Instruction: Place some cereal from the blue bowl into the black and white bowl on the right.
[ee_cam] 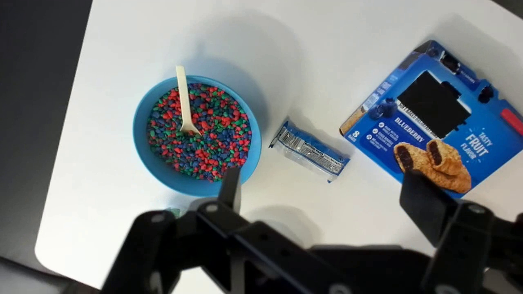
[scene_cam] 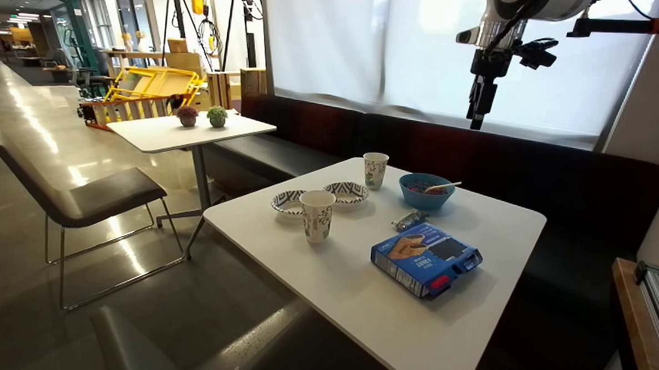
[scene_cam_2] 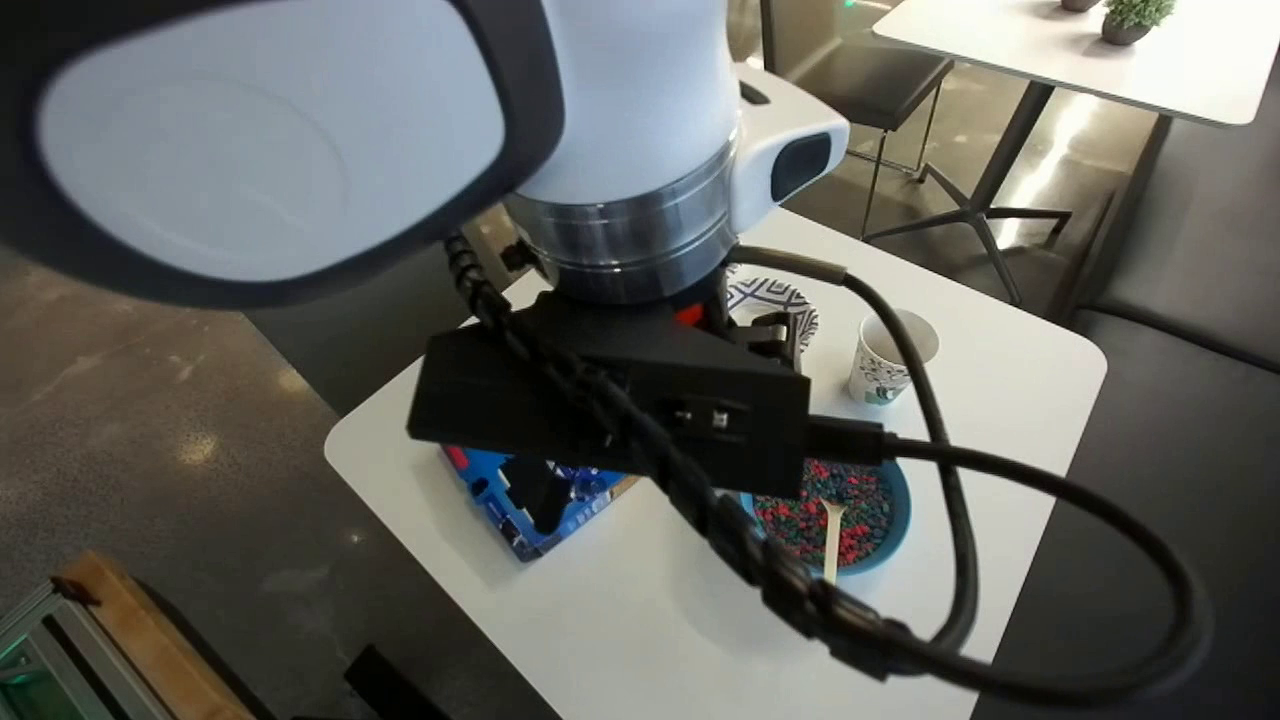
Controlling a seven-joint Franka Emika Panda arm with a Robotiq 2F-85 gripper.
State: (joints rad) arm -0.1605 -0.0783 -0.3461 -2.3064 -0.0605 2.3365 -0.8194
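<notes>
1. Closest to me I count one blue box (scene_cam: 426,259), printed face up on the white surface (scene_cam: 347,280); one wrapped bar (ee_cam: 309,152) lies between it and the blue bowl (scene_cam: 424,200), just beside each.
2. Paper cups, two, both upright: the near cup (scene_cam: 318,220) and the far cup (scene_cam: 375,169); patterned bowls, also two: the nearer black-and-white bowl (scene_cam: 278,204) behind the near cup, the farther black-and-white bowl (scene_cam: 357,189) between the cups.
3. The one blue bowl holds red, green and blue cereal (ee_cam: 222,134); one pale spoon (ee_cam: 184,100) leans in it, handle over the rim.
4. One tool (ee_cam: 322,190) hangs well above it all; its two fingers are spread wide, white showing in the gap.
5. Two potted plants, a reddish plant (scene_cam: 188,115) and a green plant (scene_cam: 217,116), sit on a farther surface (scene_cam: 159,137).
6. A broad white stretch runs from the box to the near edge; a narrower strip lies between the blue bowl and the edge by the dark bench (scene_cam: 286,150).
7. The closest corner is cut off; the near cup covers part of the nearer black-and-white bowl, so I cannot tell whether the patterned pair touch; in an exterior view the arm (scene_cam_2: 630,100) covers much of the box; in the wrist view one finger overlaps the blue bowl's rim.
</notes>
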